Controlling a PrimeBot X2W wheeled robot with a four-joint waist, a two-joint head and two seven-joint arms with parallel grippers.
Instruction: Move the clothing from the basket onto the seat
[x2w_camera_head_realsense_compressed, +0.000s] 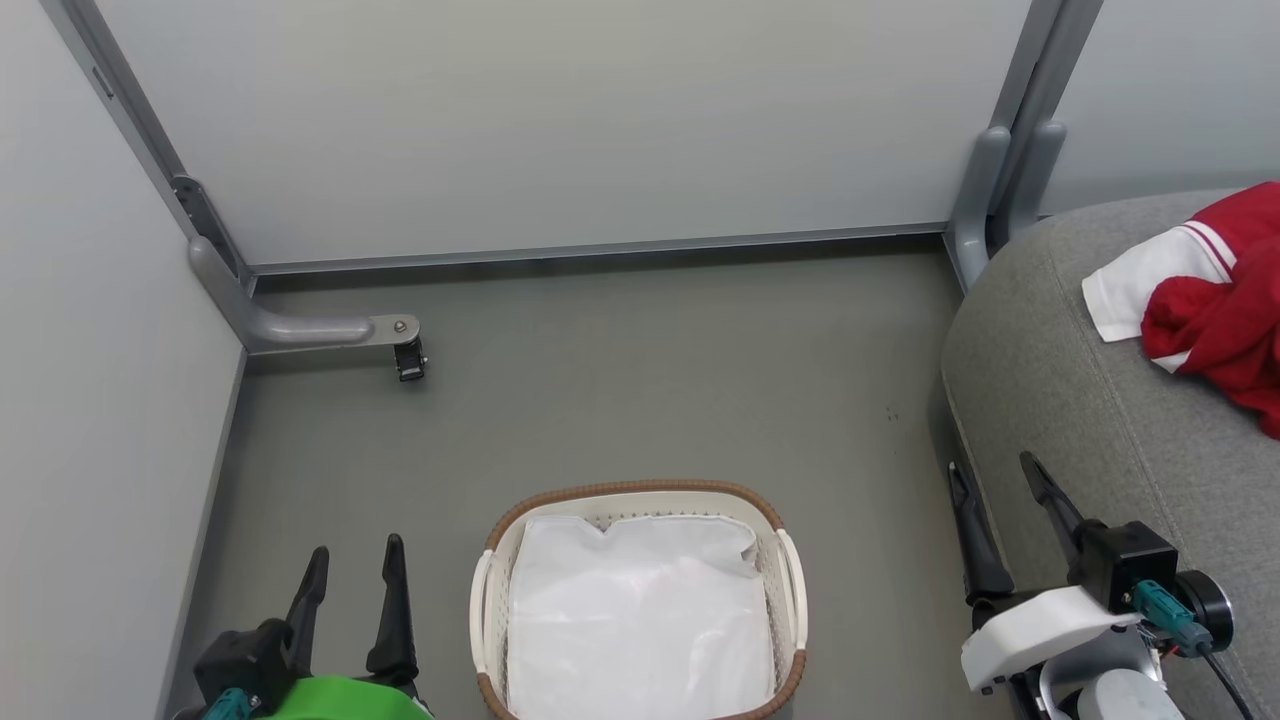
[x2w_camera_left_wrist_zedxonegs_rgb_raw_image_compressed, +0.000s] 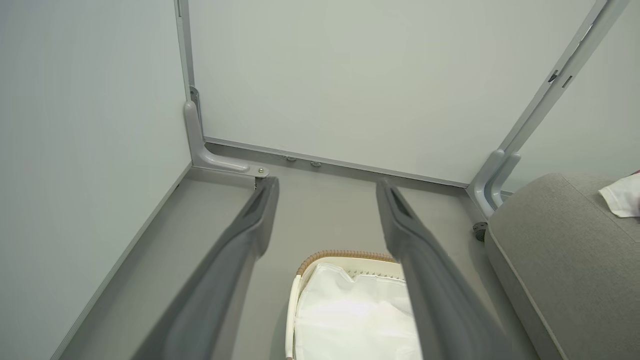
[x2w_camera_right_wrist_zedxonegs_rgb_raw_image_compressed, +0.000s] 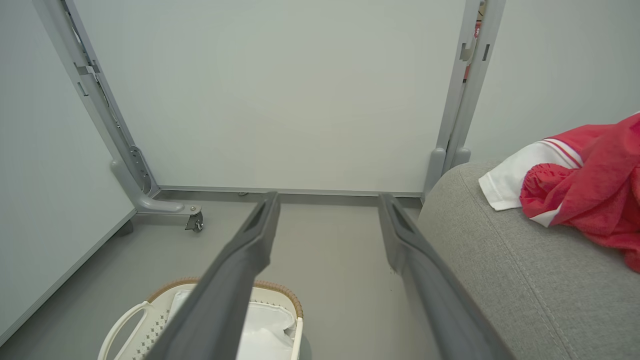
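Note:
The red and white clothing (x2w_camera_head_realsense_compressed: 1210, 300) lies bunched on the grey seat (x2w_camera_head_realsense_compressed: 1080, 420) at the right, also visible as clothing (x2w_camera_right_wrist_zedxonegs_rgb_raw_image_compressed: 580, 185) on the seat (x2w_camera_right_wrist_zedxonegs_rgb_raw_image_compressed: 525, 280) in the right wrist view. The white basket (x2w_camera_head_realsense_compressed: 790, 580) with a brown rim stands on the floor at bottom centre, holding just its white cloth liner (x2w_camera_head_realsense_compressed: 640, 620). My left gripper (x2w_camera_head_realsense_compressed: 355, 565) is open, low and left of the basket. My right gripper (x2w_camera_head_realsense_compressed: 995, 480) is open beside the seat's front edge, right of the basket. The left wrist view shows the basket (x2w_camera_left_wrist_zedxonegs_rgb_raw_image_compressed: 345, 256) between its fingers.
Pale partition walls close the space at the left and back. A grey frame foot with a small castor (x2w_camera_head_realsense_compressed: 410, 358) stands on the grey floor (x2w_camera_head_realsense_compressed: 640, 400) at the back left, another post (x2w_camera_head_realsense_compressed: 985, 190) at the back right by the seat.

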